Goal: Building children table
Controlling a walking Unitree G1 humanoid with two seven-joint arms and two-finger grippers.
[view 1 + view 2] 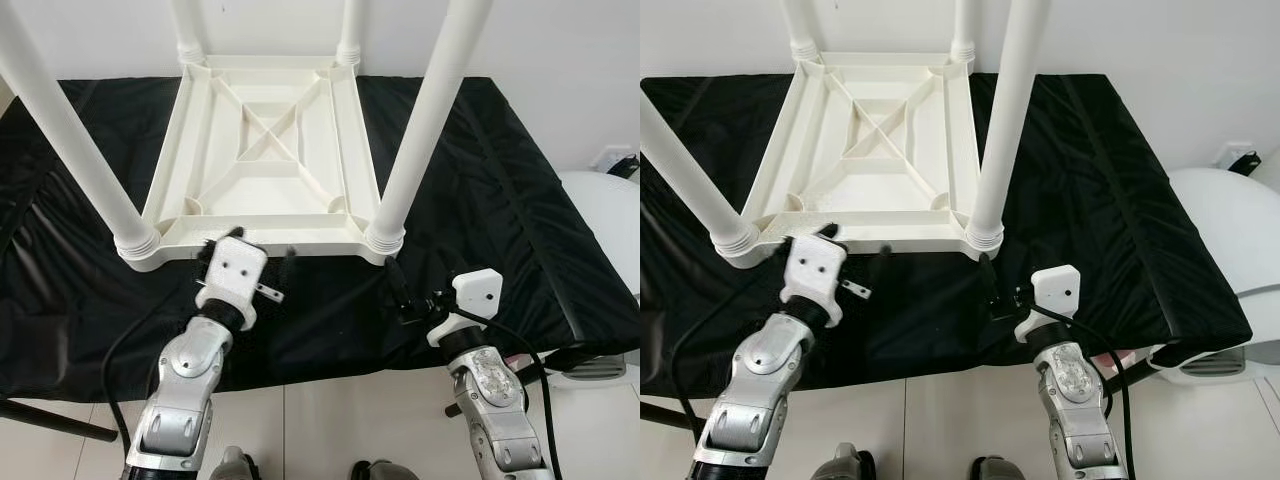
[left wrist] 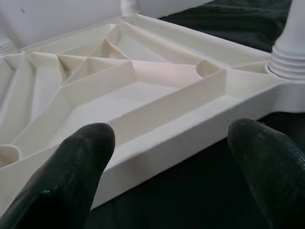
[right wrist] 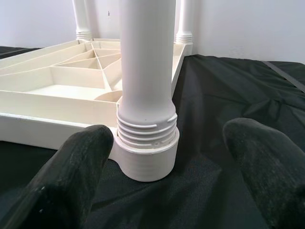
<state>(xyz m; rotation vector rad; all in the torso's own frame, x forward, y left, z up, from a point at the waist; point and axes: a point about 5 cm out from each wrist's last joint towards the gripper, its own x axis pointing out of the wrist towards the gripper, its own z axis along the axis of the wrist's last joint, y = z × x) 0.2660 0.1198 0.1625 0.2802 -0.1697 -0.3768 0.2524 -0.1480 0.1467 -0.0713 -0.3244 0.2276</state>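
White plastic children table [image 1: 265, 150] upside down on the black-covered worktop [image 1: 500, 220], ribbed underside up, four legs screwed into the corners and pointing upward. Near right leg [image 1: 425, 120] just ahead of the right gripper [image 1: 400, 290], fingers spread, touching nothing. Left gripper [image 1: 250, 250] at the near rim of the table, fingers [image 2: 71, 171] apart, one finger at the rim, no grip on it.

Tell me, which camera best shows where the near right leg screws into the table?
The right wrist view: the leg's threaded collar sits close between open fingers. Both eye views show it small from above; the left wrist view catches it at the frame's edge.
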